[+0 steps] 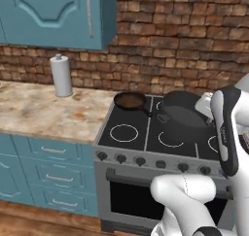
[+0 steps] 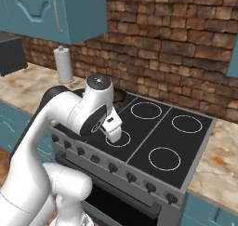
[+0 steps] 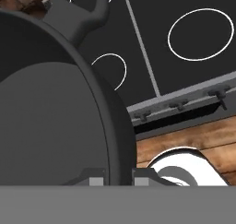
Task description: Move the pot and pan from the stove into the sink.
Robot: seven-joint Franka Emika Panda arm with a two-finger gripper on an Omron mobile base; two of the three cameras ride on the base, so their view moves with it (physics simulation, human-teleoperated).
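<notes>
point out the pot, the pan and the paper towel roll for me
pot [image 1: 181, 109], left base view, on its dark inner wall
pan [image 1: 129, 100], left base view, on its brown inside
paper towel roll [image 1: 61, 76], left base view, on the middle of its white side

A paper towel roll [image 1: 61, 75] stands on my marble counter [image 1: 44, 111] — upright, below the teal cabinet [image 1: 53, 14], with the brick wall [image 1: 180, 41] behind and teal drawers [image 1: 46, 174] beneath.
</notes>
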